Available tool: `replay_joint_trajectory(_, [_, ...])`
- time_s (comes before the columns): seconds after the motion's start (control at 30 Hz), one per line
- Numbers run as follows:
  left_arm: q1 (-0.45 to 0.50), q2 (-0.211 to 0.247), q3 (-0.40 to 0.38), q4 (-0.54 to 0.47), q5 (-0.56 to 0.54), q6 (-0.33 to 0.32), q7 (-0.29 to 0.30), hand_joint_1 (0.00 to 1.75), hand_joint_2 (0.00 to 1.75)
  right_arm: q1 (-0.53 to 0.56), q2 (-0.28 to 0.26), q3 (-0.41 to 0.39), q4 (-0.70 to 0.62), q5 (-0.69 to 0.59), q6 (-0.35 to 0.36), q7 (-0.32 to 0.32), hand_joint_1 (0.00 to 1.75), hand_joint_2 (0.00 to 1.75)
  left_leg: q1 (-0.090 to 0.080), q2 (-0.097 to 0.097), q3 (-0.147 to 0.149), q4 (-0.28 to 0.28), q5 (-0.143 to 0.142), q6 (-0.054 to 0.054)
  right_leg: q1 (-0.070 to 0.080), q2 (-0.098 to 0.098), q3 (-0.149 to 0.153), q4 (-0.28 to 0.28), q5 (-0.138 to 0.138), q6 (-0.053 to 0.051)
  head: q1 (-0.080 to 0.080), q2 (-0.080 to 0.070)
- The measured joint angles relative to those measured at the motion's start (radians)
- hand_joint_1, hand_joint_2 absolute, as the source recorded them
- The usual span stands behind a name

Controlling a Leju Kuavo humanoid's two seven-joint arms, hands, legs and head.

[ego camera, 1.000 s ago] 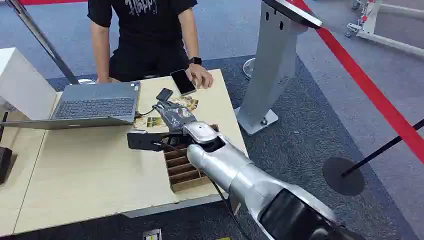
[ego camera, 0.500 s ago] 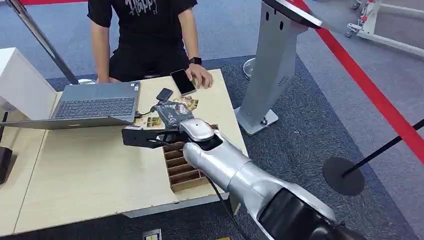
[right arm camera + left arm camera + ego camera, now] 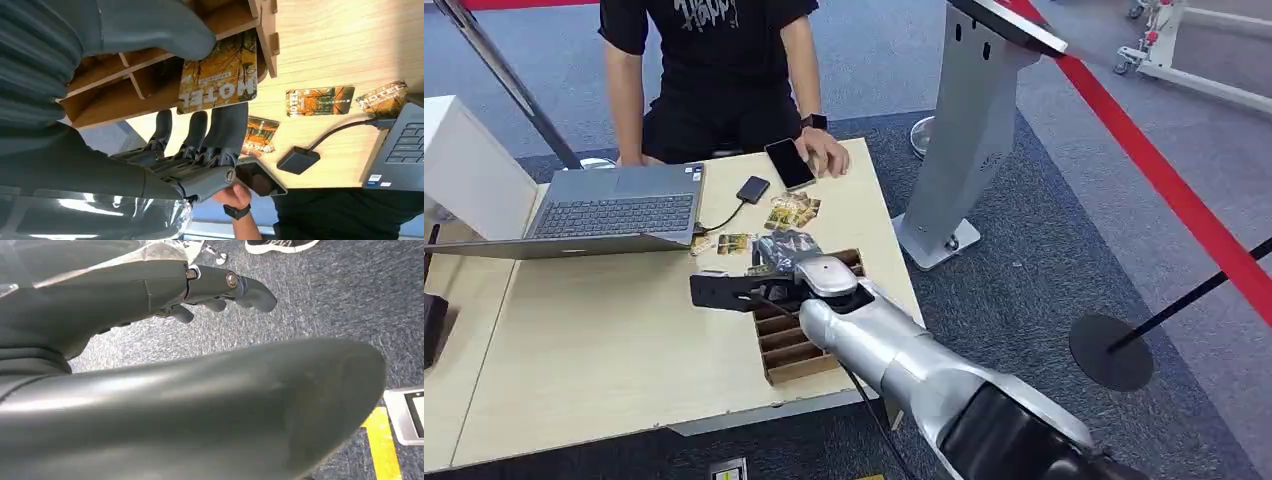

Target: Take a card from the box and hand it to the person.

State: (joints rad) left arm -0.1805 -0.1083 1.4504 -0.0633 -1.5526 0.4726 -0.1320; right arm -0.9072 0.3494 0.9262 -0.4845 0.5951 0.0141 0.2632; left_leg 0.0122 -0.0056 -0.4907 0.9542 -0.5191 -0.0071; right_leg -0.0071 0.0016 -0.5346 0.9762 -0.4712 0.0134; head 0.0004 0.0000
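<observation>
Brown cardboard box (image 3: 796, 352) on pale matt wood table (image 3: 594, 350).

The pale wood tabletop (image 3: 584, 350) carries a laptop (image 3: 604, 212), a phone (image 3: 789, 163), loose cards (image 3: 792, 211) — and the compartmented box (image 3: 792, 345).

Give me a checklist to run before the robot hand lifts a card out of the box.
1. Right robot hand over the box: ok.
2. Card between thumb and fingers: ok.
3. Firm grip on the card: cannot tell.
4. Person's hand raised to receive: not ok, it rests on the table by the phone.
5. Left robot hand clear of the table: ok, over carpet.
</observation>
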Motion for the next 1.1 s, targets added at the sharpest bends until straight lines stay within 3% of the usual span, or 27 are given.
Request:
replay_joint_trajectory(0.27, [0.000, -0.001, 0.000, 0.000, 0.000, -0.002, -0.003, 0.00, 0.00, -0.001, 0.000, 0.006, 0.015, -0.018, -0.028, -0.016, 0.96, 1.75, 0.000, 0.000, 0.000, 0.000, 0.000, 0.000, 0.000, 0.000, 0.000, 0.000, 0.000, 0.000, 0.000, 0.000])
replay_joint_trajectory(0.4, [0.001, -0.001, 0.000, 0.000, 0.000, -0.003, -0.012, 0.00, 0.00, -0.003, 0.000, 0.010, 0.023, -0.024, -0.038, -0.026, 1.10, 1.75, 0.000, 0.000, 0.000, 0.000, 0.000, 0.000, 0.000, 0.000, 0.000, 0.000, 0.000, 0.000, 0.000, 0.000])
replay_joint_trajectory(0.57, [0.001, -0.001, 0.000, -0.001, 0.000, -0.005, -0.014, 0.00, 0.00, -0.008, 0.000, 0.011, 0.028, -0.023, -0.043, -0.031, 1.08, 1.75, 0.000, 0.000, 0.000, 0.000, 0.000, 0.000, 0.000, 0.000, 0.000, 0.000, 0.000, 0.000, 0.000, 0.000])
replay_joint_trajectory(1.1, [0.002, -0.002, 0.000, -0.004, 0.000, -0.015, -0.014, 0.00, 0.00, -0.014, 0.000, 0.012, 0.044, -0.022, -0.044, -0.036, 1.26, 1.75, 0.000, 0.000, 0.000, 0.000, 0.000, 0.000, 0.000, 0.000, 0.000, 0.000, 0.000, 0.000, 0.000, 0.000])
